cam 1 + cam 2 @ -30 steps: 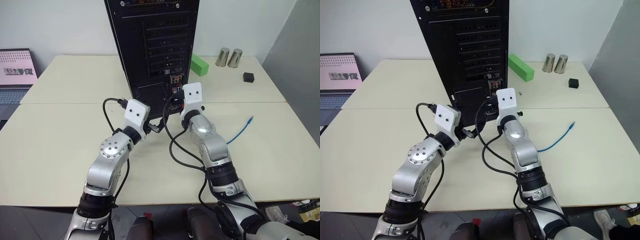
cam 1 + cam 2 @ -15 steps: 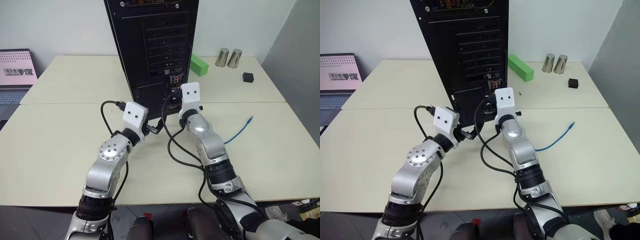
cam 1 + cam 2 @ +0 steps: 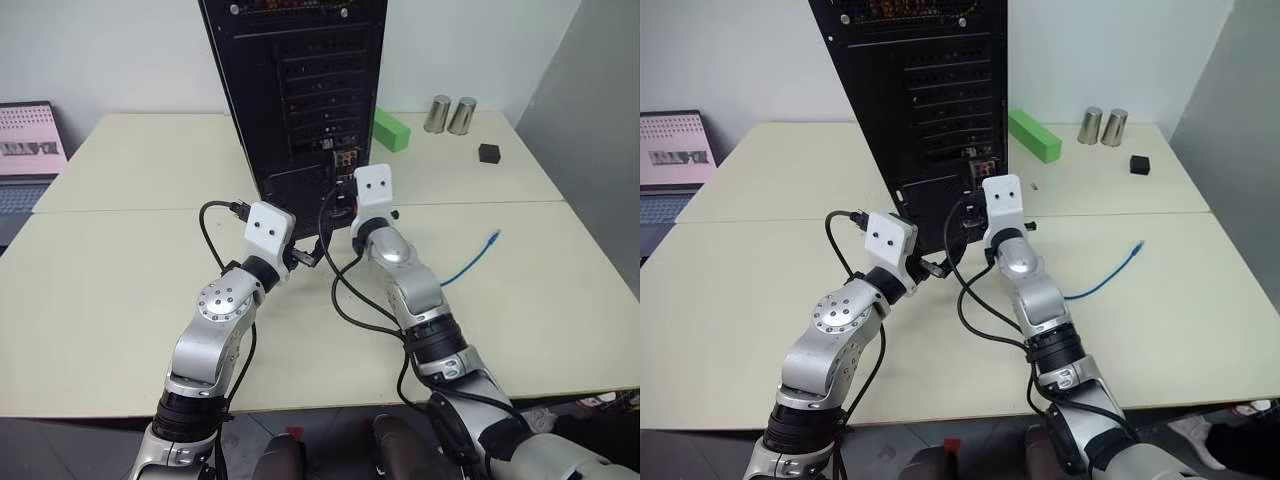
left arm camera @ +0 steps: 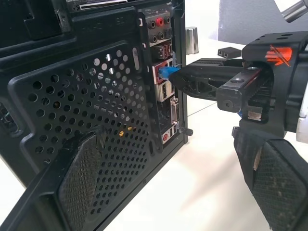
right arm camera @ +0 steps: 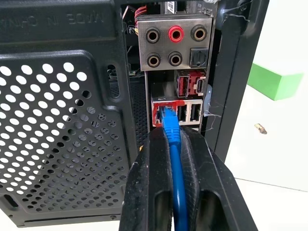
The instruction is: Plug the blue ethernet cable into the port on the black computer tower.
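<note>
Change: the right claw (image 5: 174, 144) had edged closer to the rear connector strip of the black computer tower (image 3: 300, 90); the left claw (image 3: 312, 255) had kept its place.
Right claw: fingers pressed together on the blue ethernet cable (image 5: 175, 178), pinching it just behind the plug.
Plug: its tip sat at the mouth of the port (image 5: 160, 114), straight ahead of the right claw; whether it was fully seated could not be told.
Cable: the rest trailed behind the right claw across the desk (image 3: 520, 300), its free end (image 3: 495, 238) lying well off to that claw's right.
Left claw: fingers spread wide, holding nothing, beside the tower's mesh vent (image 4: 91, 115).
Beyond the right claw: a green block (image 3: 392, 130), two metal cans (image 3: 449, 114) and a small black cube (image 3: 489, 153).
</note>
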You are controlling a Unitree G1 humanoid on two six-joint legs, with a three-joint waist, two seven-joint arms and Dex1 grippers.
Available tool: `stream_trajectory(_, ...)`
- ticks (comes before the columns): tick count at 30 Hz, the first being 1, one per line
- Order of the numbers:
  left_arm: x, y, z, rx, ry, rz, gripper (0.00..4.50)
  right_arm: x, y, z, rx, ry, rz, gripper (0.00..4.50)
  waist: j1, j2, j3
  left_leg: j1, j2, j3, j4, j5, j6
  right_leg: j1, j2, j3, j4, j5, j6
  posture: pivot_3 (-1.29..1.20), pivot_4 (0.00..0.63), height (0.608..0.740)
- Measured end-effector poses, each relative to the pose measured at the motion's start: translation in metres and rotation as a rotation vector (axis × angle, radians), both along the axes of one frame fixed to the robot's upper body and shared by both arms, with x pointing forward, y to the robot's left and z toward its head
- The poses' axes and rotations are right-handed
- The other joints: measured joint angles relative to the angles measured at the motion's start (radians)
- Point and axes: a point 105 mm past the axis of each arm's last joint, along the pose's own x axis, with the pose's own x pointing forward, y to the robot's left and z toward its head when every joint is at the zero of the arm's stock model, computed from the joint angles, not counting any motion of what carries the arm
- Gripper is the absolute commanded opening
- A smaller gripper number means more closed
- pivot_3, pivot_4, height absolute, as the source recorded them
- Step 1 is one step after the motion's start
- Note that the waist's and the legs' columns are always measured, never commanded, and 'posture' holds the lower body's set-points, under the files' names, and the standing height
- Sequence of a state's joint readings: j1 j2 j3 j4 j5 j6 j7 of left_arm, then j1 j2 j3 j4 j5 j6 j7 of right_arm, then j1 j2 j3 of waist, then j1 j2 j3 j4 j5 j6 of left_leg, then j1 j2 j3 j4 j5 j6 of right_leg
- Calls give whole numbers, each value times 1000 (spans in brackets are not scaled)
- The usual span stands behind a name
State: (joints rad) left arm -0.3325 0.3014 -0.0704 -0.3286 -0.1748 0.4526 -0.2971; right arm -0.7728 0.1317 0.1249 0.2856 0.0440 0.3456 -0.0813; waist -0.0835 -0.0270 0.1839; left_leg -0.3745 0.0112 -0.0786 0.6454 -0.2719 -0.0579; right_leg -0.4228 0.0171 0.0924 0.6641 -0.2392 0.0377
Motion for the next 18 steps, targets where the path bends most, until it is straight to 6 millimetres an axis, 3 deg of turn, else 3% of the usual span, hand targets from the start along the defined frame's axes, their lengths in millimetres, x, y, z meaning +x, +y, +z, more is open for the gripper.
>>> stream_trajectory(1,0,0,0,0,0,0,4452,0,1,0,4,1,8,0,0,0,0,0,0,0,0,0,0,0,0,0,0,0,0,0,150,740)
stream_trajectory(3,0,0,0,0,0,0,4500,-1,3,0,4,2,23,694,-1,0,0,0,0,0,0,0,0,0,0,0,0,0,0,0,150,740)
stream_trajectory(7,0,0,0,0,0,1,4500,-9,2,-1,12,7,48,1390,0,0,0,-2,0,-2,-1,0,0,-1,0,-2,-1,1,-1,0,150,740)
stream_trajectory(12,1,4,1,3,-2,10,4500,-29,-8,-30,-31,86,92,2589,4,0,0,-7,-1,-2,0,0,0,-4,-2,-2,-2,1,-2,0,150,740)
stream_trajectory(18,2,14,-1,27,21,25,4500,-56,-35,-12,-88,18,128,4028,6,0,0,-6,-1,-3,0,0,0,-3,-1,-4,-2,-2,3,0,150,740)
